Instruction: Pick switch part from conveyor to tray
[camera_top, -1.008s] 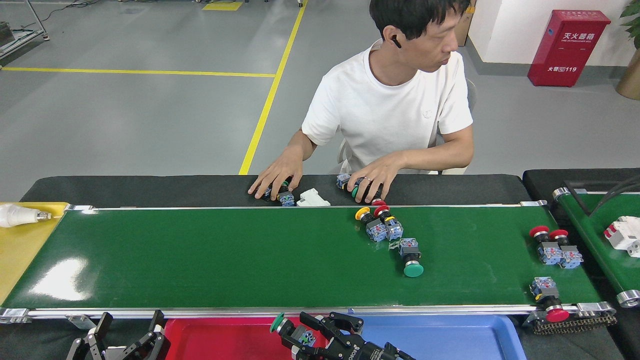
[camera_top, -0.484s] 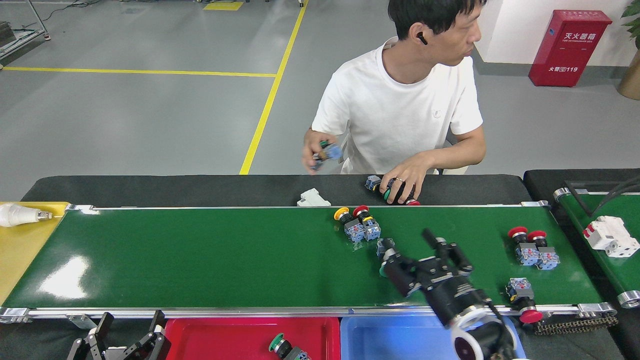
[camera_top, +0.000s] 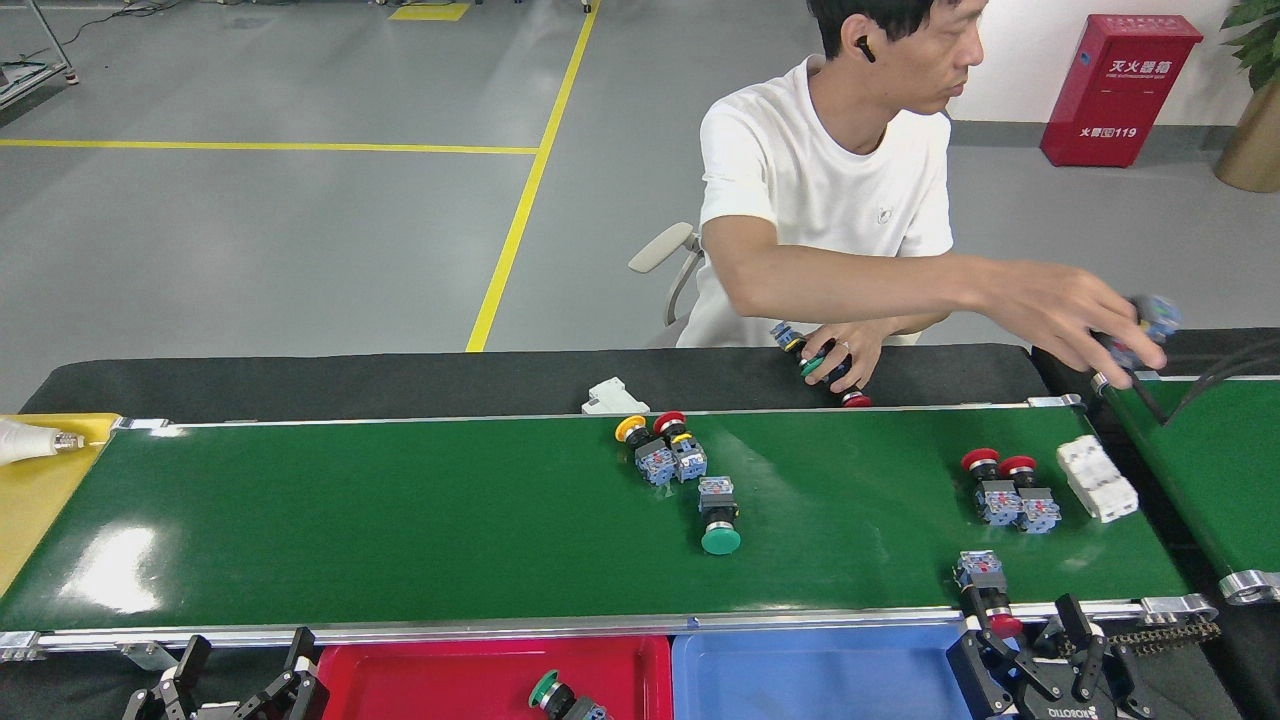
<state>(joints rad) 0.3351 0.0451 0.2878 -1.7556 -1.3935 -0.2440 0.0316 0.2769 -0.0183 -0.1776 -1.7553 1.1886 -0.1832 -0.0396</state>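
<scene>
My right gripper (camera_top: 1040, 650) has pulled back. Half a second ago it was stretched out over the long dark-green belt with silver rails (camera_top: 400, 520), close to the switch part with the round green cap (camera_top: 719, 520). Now it sits low at the near right, by the near rail, and it came back with nothing. Its black fingers stand apart, and the red cap of a switch part is between them.

The green-capped switch part is on the middle of the belt, cap toward me. It has slid left, like everything else on the belt. Just beyond it lie two more, one with a yellow cap (camera_top: 640, 446) and one with a red cap (camera_top: 678, 442), side by side and touching.

One switch part with a green cap (camera_top: 556, 694) lies in the shallow bright red plastic tray (camera_top: 420, 680), at the near edge of my view. So one is done.

A red-capped switch part (camera_top: 985, 590) lies at the near rail, right by my right gripper. I think that one is the easiest to take next.

My left gripper (camera_top: 230, 690) waits at the near left, fingers spread and empty.

The person in the white shirt (camera_top: 830, 190) now reaches far to the right with a switch part in one hand (camera_top: 1090, 320). A white plastic block (camera_top: 1097, 478) has come onto the right end of the belt.
</scene>
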